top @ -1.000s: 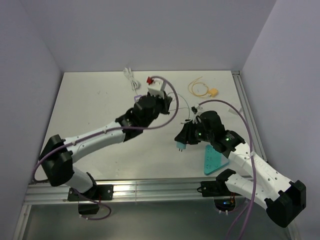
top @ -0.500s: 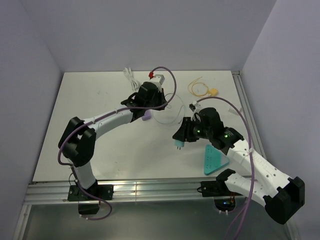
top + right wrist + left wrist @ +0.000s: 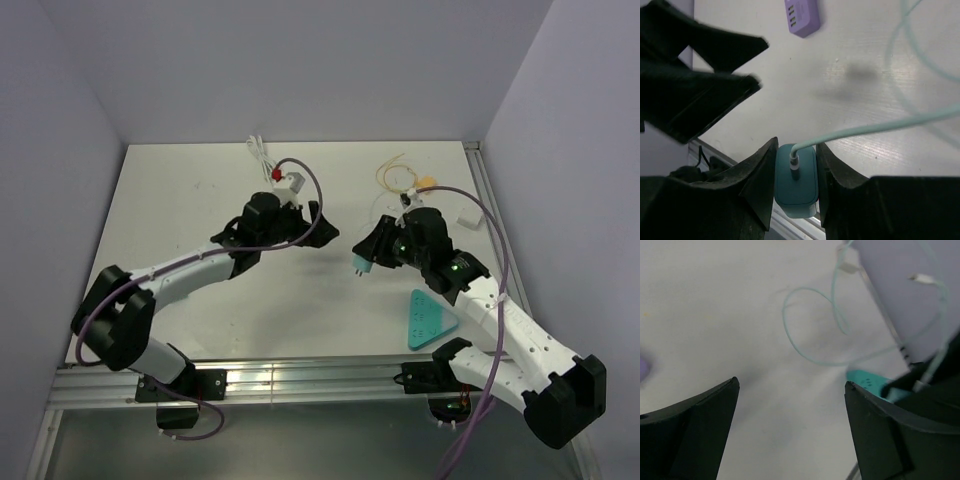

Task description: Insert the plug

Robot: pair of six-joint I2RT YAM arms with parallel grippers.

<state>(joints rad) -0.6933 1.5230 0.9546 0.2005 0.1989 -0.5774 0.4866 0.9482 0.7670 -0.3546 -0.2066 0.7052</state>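
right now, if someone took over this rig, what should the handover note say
Left gripper: fingers open, empty, over the table beside the purple power strip.
Right gripper: shut on a teal charger block with its teal cable attached.
The plug: the teal charger block, in the right gripper.
Done: nothing inserted in the strip's visible end.
Left: carry the plug to the strip, insert it.

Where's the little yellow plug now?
In the top view, the yellow plug lies at the far right of the table, beside its looped yellow cable, beyond the right gripper holding a teal charger.
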